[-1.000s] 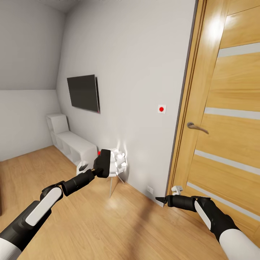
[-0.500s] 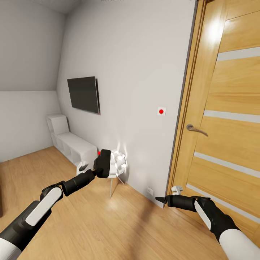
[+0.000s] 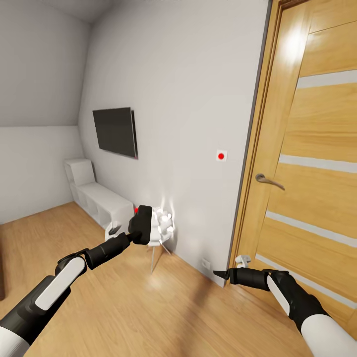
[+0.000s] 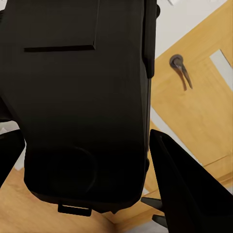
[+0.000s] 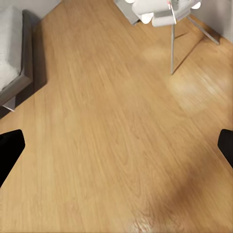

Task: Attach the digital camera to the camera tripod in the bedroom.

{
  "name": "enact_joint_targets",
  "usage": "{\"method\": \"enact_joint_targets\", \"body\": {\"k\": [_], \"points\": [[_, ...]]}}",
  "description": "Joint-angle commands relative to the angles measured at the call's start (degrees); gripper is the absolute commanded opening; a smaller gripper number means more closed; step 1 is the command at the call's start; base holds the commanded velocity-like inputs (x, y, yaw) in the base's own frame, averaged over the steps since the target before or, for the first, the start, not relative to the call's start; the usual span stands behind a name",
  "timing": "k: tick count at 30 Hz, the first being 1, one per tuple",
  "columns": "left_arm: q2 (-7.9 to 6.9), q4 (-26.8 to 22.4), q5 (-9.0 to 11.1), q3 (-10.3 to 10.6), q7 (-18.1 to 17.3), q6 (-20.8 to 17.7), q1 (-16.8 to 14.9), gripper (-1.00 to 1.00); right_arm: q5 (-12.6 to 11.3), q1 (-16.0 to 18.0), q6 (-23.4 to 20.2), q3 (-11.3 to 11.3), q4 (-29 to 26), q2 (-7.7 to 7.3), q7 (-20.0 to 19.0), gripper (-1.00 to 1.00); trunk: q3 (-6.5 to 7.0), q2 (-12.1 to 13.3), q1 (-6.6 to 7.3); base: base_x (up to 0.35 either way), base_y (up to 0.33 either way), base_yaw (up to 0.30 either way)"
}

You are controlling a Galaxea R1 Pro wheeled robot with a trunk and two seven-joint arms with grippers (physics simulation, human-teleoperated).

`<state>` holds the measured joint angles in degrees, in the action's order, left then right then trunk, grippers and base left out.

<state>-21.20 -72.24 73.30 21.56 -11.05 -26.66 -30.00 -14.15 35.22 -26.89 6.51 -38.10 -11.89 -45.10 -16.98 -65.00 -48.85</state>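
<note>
The digital camera point(image 3: 142, 224), a small black box with a red dot at its top edge, is held above the wood floor by my left gripper point(image 3: 138, 230), which is shut on it. In the left wrist view the camera's dark body point(image 4: 82, 97) sits between the black fingers point(image 4: 187, 194). My right gripper point(image 3: 219, 273) hovers low near the door frame. It is open, with its fingertips point(image 5: 9, 148) wide apart over bare floor. The camera tripod is out of view.
A white ball-cluster lamp point(image 3: 163, 222) on thin legs stands just behind the camera, against the white wall. A wooden door point(image 3: 312, 188) with a handle point(image 3: 270, 181) is on the right. A wall TV point(image 3: 116, 130) and a low white shelf point(image 3: 101, 198) are at the left. A grey bed edge point(image 5: 14, 53) is nearby.
The whole head view has shifted slightly, so the wall and door sit a little lower in the picture. Both arms and the held camera keep the same pose.
</note>
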Motion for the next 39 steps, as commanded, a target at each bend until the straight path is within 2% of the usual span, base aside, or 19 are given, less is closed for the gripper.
{"method": "enact_joint_targets", "body": {"k": [1,39], "points": [[-0.05,0.0,0.27,0.06,-0.12,-0.15,-0.06,-1.0,-0.55,0.04,-0.44,0.23,-0.05,-0.07,0.11,1.0,0.11,0.37,0.22,0.0,0.0,0.0],[0.01,0.5,0.18,-0.04,0.12,-0.19,-0.06,-1.0,-0.71,0.03,-0.37,0.26,-0.03,0.05,0.24,1.0,6.93,15.61,8.57,0.0,0.0,0.0]]}}
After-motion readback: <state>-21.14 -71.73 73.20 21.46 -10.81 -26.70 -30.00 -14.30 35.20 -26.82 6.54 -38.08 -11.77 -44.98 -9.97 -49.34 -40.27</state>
